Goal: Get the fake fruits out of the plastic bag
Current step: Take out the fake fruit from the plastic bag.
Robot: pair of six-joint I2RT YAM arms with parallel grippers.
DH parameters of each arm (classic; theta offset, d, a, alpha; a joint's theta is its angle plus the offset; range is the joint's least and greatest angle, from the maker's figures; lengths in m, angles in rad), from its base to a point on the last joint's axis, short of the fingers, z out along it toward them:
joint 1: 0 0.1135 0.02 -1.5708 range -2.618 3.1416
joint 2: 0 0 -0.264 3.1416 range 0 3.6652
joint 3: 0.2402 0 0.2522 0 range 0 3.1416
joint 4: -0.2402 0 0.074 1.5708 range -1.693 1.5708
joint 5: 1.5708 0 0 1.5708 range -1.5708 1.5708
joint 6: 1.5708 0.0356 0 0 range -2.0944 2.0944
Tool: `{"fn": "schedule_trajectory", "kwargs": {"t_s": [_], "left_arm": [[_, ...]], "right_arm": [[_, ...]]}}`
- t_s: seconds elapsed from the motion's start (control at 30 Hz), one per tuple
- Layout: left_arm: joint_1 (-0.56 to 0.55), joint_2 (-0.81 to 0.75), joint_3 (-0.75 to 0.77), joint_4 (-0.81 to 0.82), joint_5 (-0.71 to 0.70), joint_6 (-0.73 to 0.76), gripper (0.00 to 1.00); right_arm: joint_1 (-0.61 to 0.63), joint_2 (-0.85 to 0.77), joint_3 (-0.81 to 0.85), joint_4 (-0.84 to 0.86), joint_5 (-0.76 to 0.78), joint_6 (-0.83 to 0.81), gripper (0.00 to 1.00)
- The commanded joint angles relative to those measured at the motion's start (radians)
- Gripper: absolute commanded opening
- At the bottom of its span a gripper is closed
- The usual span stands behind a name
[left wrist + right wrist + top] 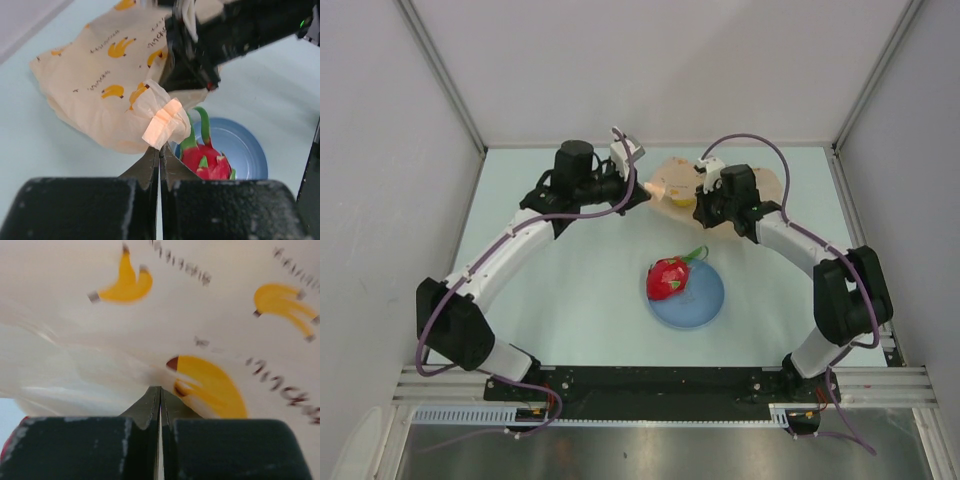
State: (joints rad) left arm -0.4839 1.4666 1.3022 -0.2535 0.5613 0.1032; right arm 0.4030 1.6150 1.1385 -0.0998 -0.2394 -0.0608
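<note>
The peach plastic bag (760, 182) with printed bananas lies at the back of the table, its left end lifted between both arms. My left gripper (645, 190) is shut on a folded corner of the bag (162, 125), the fingertips pinching it in the left wrist view. My right gripper (694, 203) is shut and empty, close in front of the bag film (150, 340). A yellow banana (215, 390) with a brown tip is printed on the film just right of the right jaws. A red-pink dragon fruit (668, 278) with green tips rests on the blue plate (705, 305). Other fruits are hidden.
The blue plate (245, 145) sits mid-table, in front of the bag and between the two arms. Grey walls close in the pale table on the left, right and back. The right arm's black wrist (200, 55) hangs over the bag close to my left gripper.
</note>
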Motion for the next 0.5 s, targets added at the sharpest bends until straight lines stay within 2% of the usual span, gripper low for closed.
{"fn": "schedule_trajectory", "kwargs": {"t_s": [0.0, 0.23, 0.37, 0.4, 0.43, 0.47], "left_arm": [[0.001, 0.020, 0.121, 0.033, 0.012, -0.020, 0.00], [0.001, 0.029, 0.123, 0.034, 0.034, -0.042, 0.00], [0.001, 0.018, 0.152, 0.028, 0.098, -0.045, 0.00], [0.001, 0.018, 0.157, 0.013, 0.107, -0.040, 0.00], [0.001, 0.018, 0.160, 0.007, 0.118, -0.022, 0.00], [0.001, 0.018, 0.158, -0.001, 0.139, -0.013, 0.00]], "right_arm": [[-0.010, 0.008, 0.060, -0.048, -0.003, 0.091, 0.00], [-0.030, -0.012, 0.093, -0.055, 0.043, 0.121, 0.00], [-0.032, 0.048, 0.093, -0.057, 0.068, 0.195, 0.00], [-0.036, 0.062, 0.095, -0.043, 0.071, 0.219, 0.05], [-0.038, 0.097, 0.112, -0.020, 0.075, 0.246, 0.18], [-0.041, 0.117, 0.128, -0.017, 0.083, 0.266, 0.23]]}}
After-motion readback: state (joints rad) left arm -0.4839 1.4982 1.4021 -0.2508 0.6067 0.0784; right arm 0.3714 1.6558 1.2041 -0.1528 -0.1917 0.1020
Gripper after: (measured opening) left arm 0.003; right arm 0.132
